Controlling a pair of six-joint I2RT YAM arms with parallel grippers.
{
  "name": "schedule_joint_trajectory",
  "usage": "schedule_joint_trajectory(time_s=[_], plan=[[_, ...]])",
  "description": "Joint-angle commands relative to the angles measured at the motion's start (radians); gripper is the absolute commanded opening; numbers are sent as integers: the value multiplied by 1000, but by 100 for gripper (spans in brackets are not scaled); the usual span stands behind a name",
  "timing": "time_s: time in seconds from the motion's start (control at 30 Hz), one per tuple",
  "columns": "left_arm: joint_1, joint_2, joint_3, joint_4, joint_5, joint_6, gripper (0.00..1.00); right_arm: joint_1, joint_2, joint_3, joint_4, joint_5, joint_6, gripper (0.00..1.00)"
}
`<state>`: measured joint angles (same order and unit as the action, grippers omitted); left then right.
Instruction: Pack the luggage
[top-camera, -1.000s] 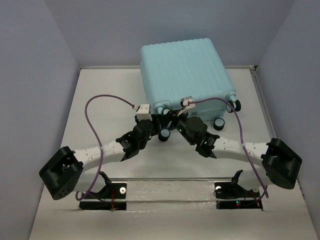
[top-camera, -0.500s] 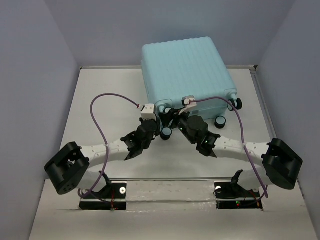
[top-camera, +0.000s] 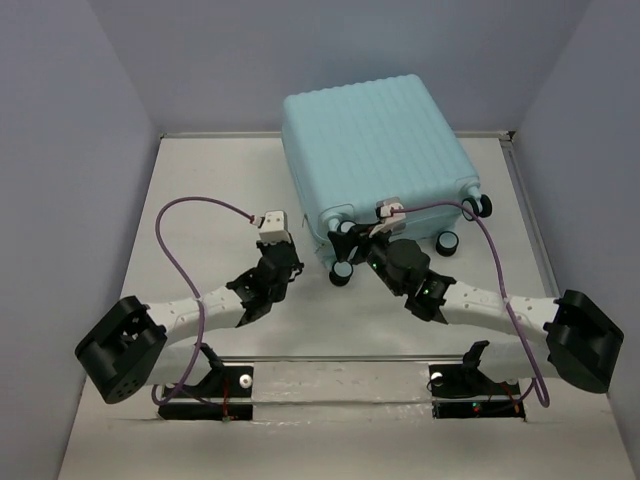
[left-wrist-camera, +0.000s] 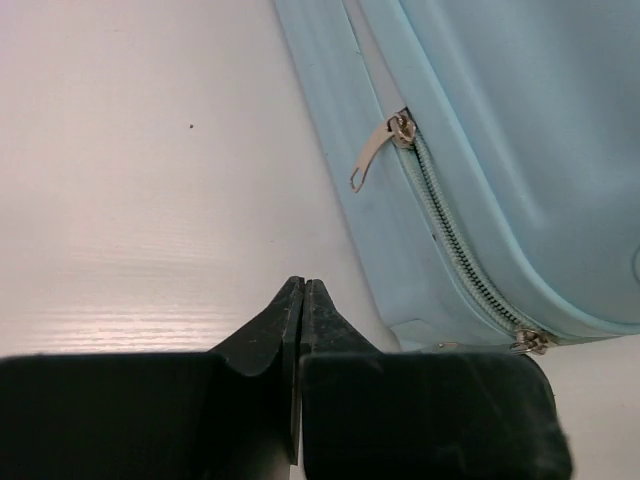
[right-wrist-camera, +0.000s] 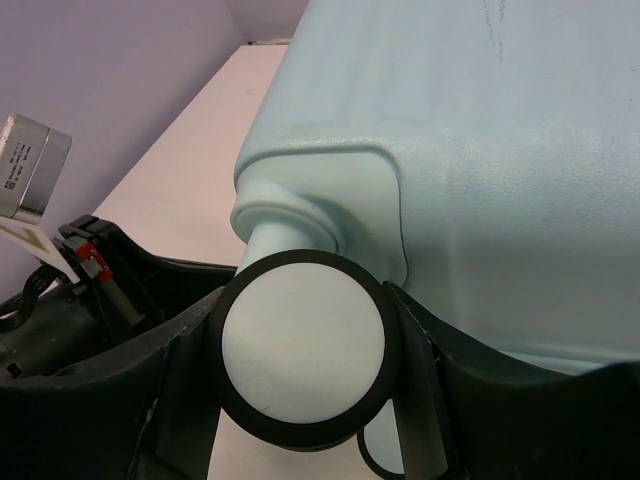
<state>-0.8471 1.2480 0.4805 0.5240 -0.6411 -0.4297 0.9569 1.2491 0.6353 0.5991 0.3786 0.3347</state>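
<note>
The luggage (top-camera: 370, 145), a pale aqua ribbed hard-shell suitcase, lies closed at the back of the table. My right gripper (top-camera: 358, 252) reaches its near edge and is shut on one black-and-white caster wheel (right-wrist-camera: 300, 345), a finger on each side of it (right-wrist-camera: 300, 350). A second wheel (right-wrist-camera: 392, 462) peeks out below. My left gripper (top-camera: 290, 250) is shut on nothing (left-wrist-camera: 302, 285), hovering over bare table just left of the luggage's (left-wrist-camera: 520, 150) near left corner. A silver zipper pull (left-wrist-camera: 372, 160) hangs on that side, apart from the fingertips.
Grey-violet walls close in the table (top-camera: 200, 200) on the left, back and right. Other caster wheels (top-camera: 447, 243) stick out along the luggage's near edge. Purple cables (top-camera: 175, 250) loop above both arms. White tabletop stretches left of the luggage.
My left gripper has shut and drawn back to the left, away from the luggage. The right arm has shifted right with the wheel, and the luggage has turned slightly.
</note>
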Motion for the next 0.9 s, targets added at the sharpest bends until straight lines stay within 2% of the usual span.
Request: schedule_joint_trajectory(time_s=[0.0, 0.03, 0.2, 0.23, 0.43, 0.57, 0.73, 0.87], plan=[[16, -59, -17, 48, -54, 26, 6, 23, -62, 20, 104, -6, -8, 7], [16, -61, -19, 66, -54, 26, 6, 23, -62, 21, 100, -10, -8, 7], [-4, -52, -32, 151, 291, 103, 6, 23, -47, 35, 87, -10, -11, 7], [-13, -48, -36, 154, 291, 109, 6, 23, -45, 38, 84, -10, -11, 7], [-24, -59, -69, 185, 392, 120, 56, 23, -50, 43, 77, -9, -17, 7], [-24, -22, -28, 182, 414, 152, 68, 23, -43, 44, 79, -15, -11, 7], [-10, 48, 32, 186, 420, 166, 69, 23, -39, 47, 77, -27, -10, 7], [-10, 48, 30, 195, 436, 155, 65, 23, -40, 47, 70, -20, -16, 7]])
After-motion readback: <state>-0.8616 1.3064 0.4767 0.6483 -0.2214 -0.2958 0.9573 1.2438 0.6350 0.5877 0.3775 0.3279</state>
